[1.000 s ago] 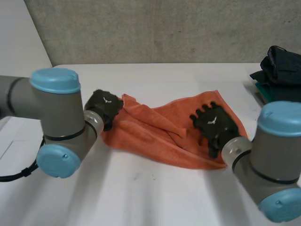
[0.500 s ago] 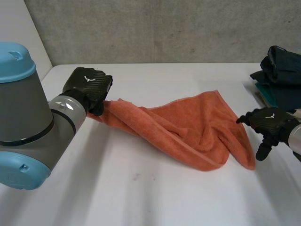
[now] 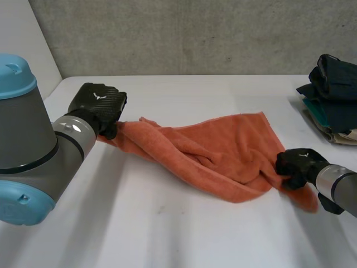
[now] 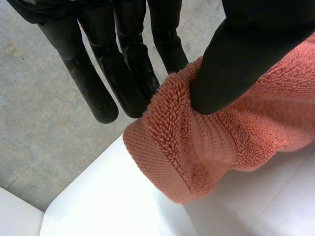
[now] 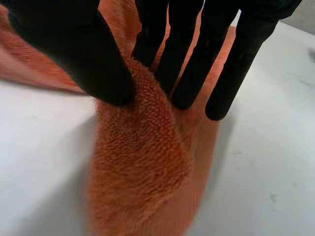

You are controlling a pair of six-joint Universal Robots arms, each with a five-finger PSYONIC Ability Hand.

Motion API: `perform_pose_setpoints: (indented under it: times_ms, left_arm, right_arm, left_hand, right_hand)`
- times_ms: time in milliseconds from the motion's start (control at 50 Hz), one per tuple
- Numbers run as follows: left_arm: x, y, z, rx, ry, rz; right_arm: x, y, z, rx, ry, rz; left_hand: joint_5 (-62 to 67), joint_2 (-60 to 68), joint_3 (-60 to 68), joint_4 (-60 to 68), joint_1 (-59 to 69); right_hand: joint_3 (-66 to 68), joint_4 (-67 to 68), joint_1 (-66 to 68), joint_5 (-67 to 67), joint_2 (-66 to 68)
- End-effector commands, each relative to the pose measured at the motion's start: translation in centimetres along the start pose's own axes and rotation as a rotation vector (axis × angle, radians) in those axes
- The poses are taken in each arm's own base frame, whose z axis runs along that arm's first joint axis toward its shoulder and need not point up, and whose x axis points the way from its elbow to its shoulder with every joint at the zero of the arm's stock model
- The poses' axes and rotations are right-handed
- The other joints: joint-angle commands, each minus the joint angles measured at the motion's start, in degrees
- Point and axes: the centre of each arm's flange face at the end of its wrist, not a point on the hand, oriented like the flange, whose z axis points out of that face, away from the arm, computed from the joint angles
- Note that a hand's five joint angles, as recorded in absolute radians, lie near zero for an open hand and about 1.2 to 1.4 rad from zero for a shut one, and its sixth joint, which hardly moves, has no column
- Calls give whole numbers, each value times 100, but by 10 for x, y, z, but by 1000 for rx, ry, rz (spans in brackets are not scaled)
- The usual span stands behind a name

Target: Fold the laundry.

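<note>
Pinching the towel at four o'clock now, right hand joins left hand pinching at nine: ready to spread.

The left hand pinches one end of the orange towel, thumb against fingers; the right hand pinches the opposite end.

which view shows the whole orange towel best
The head view: the orange towel runs rumpled across the table from the left hand to the right hand. The left wrist view shows its hemmed end pinched between thumb and fingers; the right wrist view shows the other end pinched likewise.
</note>
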Motion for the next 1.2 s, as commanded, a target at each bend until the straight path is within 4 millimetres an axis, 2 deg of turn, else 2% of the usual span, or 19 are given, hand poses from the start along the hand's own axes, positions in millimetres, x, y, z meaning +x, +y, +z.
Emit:
perform_pose_setpoints:
  times_ms: [20,160,280,360,440,460,520,580,640,680,720,740,760,820,840,880,940,1020,1200]
  left_arm:
    - [-7,-12,-18,34,-17,-2]
    - [-41,-48,-63,165,-115,-11]
    - [-65,-58,-81,214,-201,-14]
    - [-65,-41,-78,158,-205,-14]
    - [-50,-7,-61,49,-146,-12]
    - [-41,11,-46,-4,-115,-12]
    - [-32,34,-16,-52,-96,-7]
    - [-31,38,17,-7,-118,-4]
    - [-43,18,55,128,-183,6]
    - [-51,2,70,210,-223,13]
    - [-65,-33,85,369,-291,30]
    - [-69,-44,89,419,-313,35]
    - [-84,-68,93,531,-378,45]
    - [-104,-102,91,692,-480,37]
    - [-111,-115,87,761,-520,27]
    - [-107,-119,86,800,-525,20]
    - [-98,-111,84,773,-498,9]
    - [-84,-76,79,656,-428,-25]
    - [-46,3,51,407,-302,-53]
  right_arm:
    - [24,-48,-24,190,198,-97]
    - [24,-124,-108,324,311,-427]
    - [33,-143,-133,268,361,-599]
    - [32,-141,-131,223,344,-644]
    - [23,-114,-88,110,221,-634]
    - [18,-108,-81,88,199,-635]
    - [9,-92,-58,4,174,-636]
    - [11,-91,-35,-20,224,-643]
    - [19,-108,-6,61,329,-657]
    - [26,-138,3,205,431,-648]
    - [32,-166,4,341,508,-620]
    - [39,-196,-1,505,588,-579]
    - [43,-210,-4,586,627,-561]
    - [52,-250,-22,848,758,-514]
    - [53,-257,-28,898,783,-506]
    - [52,-266,-38,943,804,-506]
    - [44,-258,-40,882,752,-517]
    - [28,-227,-31,685,607,-537]
    - [4,-122,-7,121,278,-532]
  left_hand:
    - [1455,1133,1166,1126,1376]
    - [1455,1133,1166,1126,1376]
    - [1455,1133,1166,1126,1376]
    - [1455,1133,1166,1126,1376]
    - [1455,1133,1166,1126,1376]
    - [1455,1133,1166,1126,1376]
    - [1455,1133,1166,1126,1376]
    - [1455,1133,1166,1126,1376]
    - [1455,1133,1166,1126,1376]
    - [1455,1133,1166,1126,1376]
    - [1455,1133,1166,1126,1376]
    - [1455,1133,1166,1126,1376]
    - [1455,1133,1166,1126,1376]
    - [1455,1133,1166,1126,1376]
    - [1455,1133,1166,1126,1376]
    - [1455,1133,1166,1126,1376]
    - [1455,1133,1166,1126,1376]
    - [1455,1133,1166,1126,1376]
    - [1455,1133,1166,1126,1376]
  right_hand:
    - [1419,1456,1634,1462,1356]
    - [1419,1456,1634,1462,1356]
    - [1419,1456,1634,1462,1356]
    - [1419,1456,1634,1462,1356]
    - [1419,1456,1634,1462,1356]
    - [1419,1456,1634,1462,1356]
    - [1419,1456,1634,1462,1356]
    - [1419,1456,1634,1462,1356]
    - [1419,1456,1634,1462,1356]
    - [1419,1456,1634,1462,1356]
    - [1419,1456,1634,1462,1356]
    - [1419,1456,1634,1462,1356]
    - [1419,1456,1634,1462,1356]
    - [1419,1456,1634,1462,1356]
    - [1419,1456,1634,1462,1356]
    - [1419,1456,1634,1462,1356]
    - [1419,1456,1634,1462,1356]
    - [1419,1456,1634,1462,1356]
    - [1419,1456,1634,1462,1356]
